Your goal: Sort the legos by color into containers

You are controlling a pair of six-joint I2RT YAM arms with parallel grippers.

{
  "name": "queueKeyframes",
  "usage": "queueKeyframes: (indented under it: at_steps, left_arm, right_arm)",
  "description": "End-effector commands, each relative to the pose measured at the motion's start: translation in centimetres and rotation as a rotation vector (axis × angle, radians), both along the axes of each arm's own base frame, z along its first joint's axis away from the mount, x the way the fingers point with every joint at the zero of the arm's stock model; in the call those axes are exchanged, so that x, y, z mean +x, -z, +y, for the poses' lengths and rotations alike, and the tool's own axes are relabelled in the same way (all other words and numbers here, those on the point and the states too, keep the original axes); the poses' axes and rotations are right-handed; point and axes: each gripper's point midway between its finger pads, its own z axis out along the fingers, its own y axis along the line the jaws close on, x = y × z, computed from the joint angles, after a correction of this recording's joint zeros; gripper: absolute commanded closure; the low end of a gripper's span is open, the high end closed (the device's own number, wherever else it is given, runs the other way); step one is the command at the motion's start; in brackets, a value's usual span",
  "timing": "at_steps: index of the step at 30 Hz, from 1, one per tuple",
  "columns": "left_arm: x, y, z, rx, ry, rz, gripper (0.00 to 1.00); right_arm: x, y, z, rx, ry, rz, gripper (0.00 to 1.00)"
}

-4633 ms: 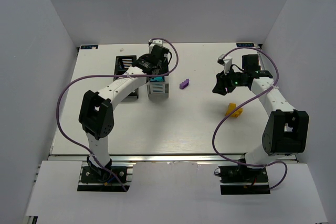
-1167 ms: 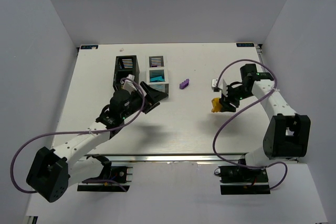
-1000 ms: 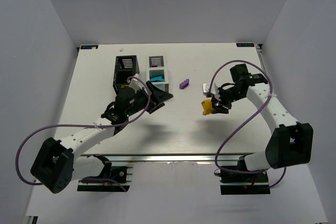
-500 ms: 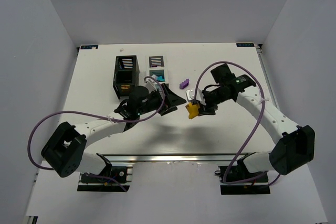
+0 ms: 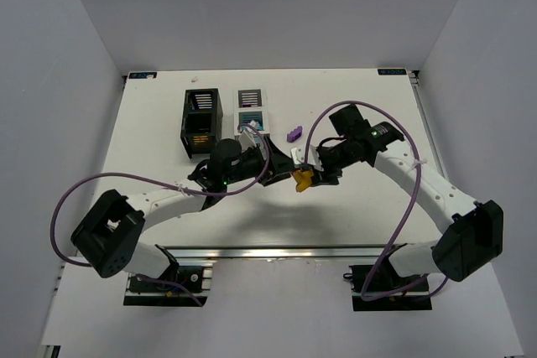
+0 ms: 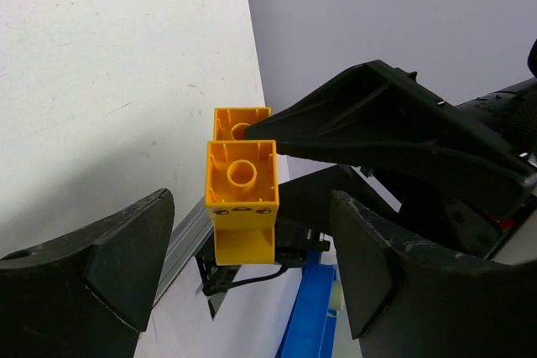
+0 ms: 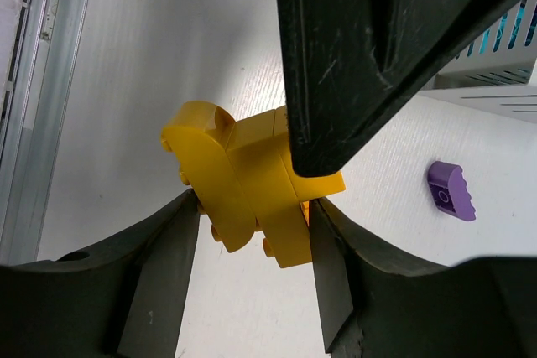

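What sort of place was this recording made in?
Probably a lab robot cell: a white table boxed in by plain walls, two arms on a metal rail, a yellow lego.

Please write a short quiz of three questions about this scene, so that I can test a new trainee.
1. True or false: the yellow lego lies inside a container.
2. Which gripper is shut on it? A. left gripper B. right gripper C. neither
3. Fill in: the loose lego near the white container is ___.
Key: 1 false, it is held above the table; 2 B; 3 purple.
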Motion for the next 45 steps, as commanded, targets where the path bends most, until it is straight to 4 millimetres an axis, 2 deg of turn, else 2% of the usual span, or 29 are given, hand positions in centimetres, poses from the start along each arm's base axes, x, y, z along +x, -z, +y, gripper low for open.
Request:
queueKeyframes:
  at_steps: [1, 16, 19, 20, 22, 25, 27, 29, 31, 34, 39, 40, 45]
  left_arm:
    - [-0.4, -1.4, -0.7, -0.043, 0.037, -0.029, 0.17]
    - [-0.3, -1.1, -1.3, -0.065, 0.059, -0.017, 0.43]
    - [-0.3, -1.2, -1.5, -0.07, 0.067, -0.019, 0.58]
    - [-0.3, -1.2, -1.5, -0.072, 0.07, -0.019, 0.66]
    - [-0.2, -1.1, -1.5, -0.072, 0.072, -0.017, 0.72]
    - [-0.4, -1.3, -1.7, -0.077, 0.081, -0.023, 0.81]
    - [-0.4, -1.4, -1.7, -0.081, 0.086, -0.029, 0.87]
    - [-0.5, -1.7, -1.7, -0.086, 0.088, -0.039, 0.9]
    - [-0.5, -1.9, -1.6, -0.088, 0.088, -0.048, 0.92]
    - [-0.6, -1.9, -1.3, -0.074, 0.08, -0.061, 0.93]
    - [-0.7, -1.8, -0.7, -0.038, 0.069, -0.078, 0.94]
    - [-0.7, -1.0, -0.5, -0.001, 0.061, -0.073, 0.95]
    - [-0.6, 0.2, 0.5, 0.096, 0.037, -0.08, 0.97]
  right_arm:
    - [0.2, -2.0, 0.7, 0.05, -0.005, -0.054, 0.65]
    - [-0.7, -1.7, 1.0, 0.049, -0.026, -0.053, 0.64]
    - [-0.8, -1.5, 1.0, 0.043, -0.025, -0.051, 0.63]
    - [-0.8, -1.3, 0.9, 0.04, -0.023, -0.047, 0.62]
    - [-0.9, -1.3, 0.9, 0.039, -0.024, -0.047, 0.61]
    - [-0.9, -1.1, 0.8, 0.036, -0.023, -0.045, 0.55]
    - [-0.8, -1.0, 0.8, 0.031, -0.017, -0.046, 0.45]
    - [-0.7, -0.9, 0.7, 0.031, -0.002, -0.042, 0.33]
    - [-0.6, -0.7, 0.7, 0.031, 0.011, -0.046, 0.28]
    - [-0.5, -0.5, 0.7, 0.024, 0.039, -0.017, 0.11]
    - [-0.3, -0.5, 0.7, 0.034, 0.114, 0.024, 0.11]
    - [0.0, -0.8, 0.7, 0.046, 0.126, 0.027, 0.11]
    - [0.7, -2.5, 0.6, 0.09, 0.184, 0.063, 0.11]
